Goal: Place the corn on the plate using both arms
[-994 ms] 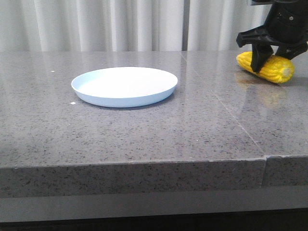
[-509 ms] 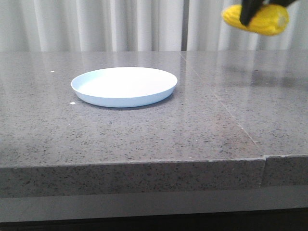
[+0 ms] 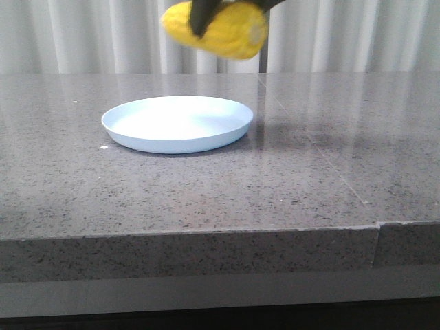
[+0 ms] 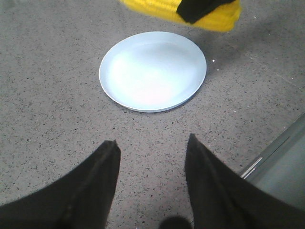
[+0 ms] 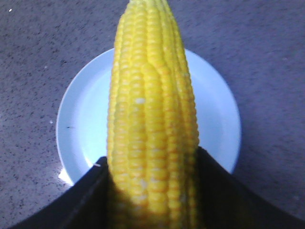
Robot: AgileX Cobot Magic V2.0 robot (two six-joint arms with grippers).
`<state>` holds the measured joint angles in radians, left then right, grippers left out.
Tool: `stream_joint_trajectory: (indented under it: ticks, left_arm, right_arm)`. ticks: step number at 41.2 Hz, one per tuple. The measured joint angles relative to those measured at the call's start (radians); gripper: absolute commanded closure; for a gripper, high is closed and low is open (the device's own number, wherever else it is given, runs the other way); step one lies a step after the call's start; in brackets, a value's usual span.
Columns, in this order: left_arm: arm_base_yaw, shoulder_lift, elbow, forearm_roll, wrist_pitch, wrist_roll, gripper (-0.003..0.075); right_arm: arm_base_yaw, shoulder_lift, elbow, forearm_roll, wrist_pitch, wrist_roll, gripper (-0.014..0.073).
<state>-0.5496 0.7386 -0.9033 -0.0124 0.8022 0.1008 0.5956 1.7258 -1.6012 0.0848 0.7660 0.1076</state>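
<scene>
- We see a grey speckled stone worktop [image 3: 206, 185] carrying everything, with no brand, label or writing readable anywhere.
- We find the pale blue plate [image 3: 177, 124] lying flat and bare on it.
- Our right fingers [image 5: 95, 191] clamp the corn [image 3: 216, 27], held in the air above the plate.
- Our left fingers [image 4: 107, 167] hang spread apart and empty, high above the worktop.

The corn [image 3: 216, 29], bright yellow with neat kernel rows, hangs lengthwise in the air above the plate's far right rim, clear of it, slightly tilted, gripped at its middle by the right pincer [image 5: 152, 191]. The plate [image 3: 137, 134], round, shallow and pale blue-white with a low rim, lies flat and bare on the grey speckled desk [image 3: 275, 185].
</scene>
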Motion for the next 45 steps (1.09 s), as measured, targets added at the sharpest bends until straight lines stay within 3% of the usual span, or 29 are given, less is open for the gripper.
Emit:
stream_joint_trajectory:
  ticks: [19, 23, 28, 35, 45]
  left_arm:
    - [0.0, 0.0, 0.0, 0.0, 0.0, 0.0, 0.0408]
    - [0.0, 0.0, 0.0, 0.0, 0.0, 0.0, 0.0408]
    - [0.0, 0.0, 0.0, 0.0, 0.0, 0.0, 0.0408]
    - [0.0, 0.0, 0.0, 0.0, 0.0, 0.0, 0.0408]
    - [0.0, 0.0, 0.0, 0.0, 0.0, 0.0, 0.0408]
  right_arm:
    - [0.03, 0.201, 0.0, 0.012, -0.211, 0.068, 0.0312]
    - [0.03, 0.224, 0.0, 0.012, -0.211, 0.068, 0.0193]
    - [0.03, 0.227, 0.0, 0.013, -0.218, 0.068, -0.0021]
    - [0.03, 0.187, 0.0, 0.004, -0.19, 0.068, 0.0001]
    - [0.03, -0.026, 0.0, -0.103, -0.037, 0.066, 0.0001]
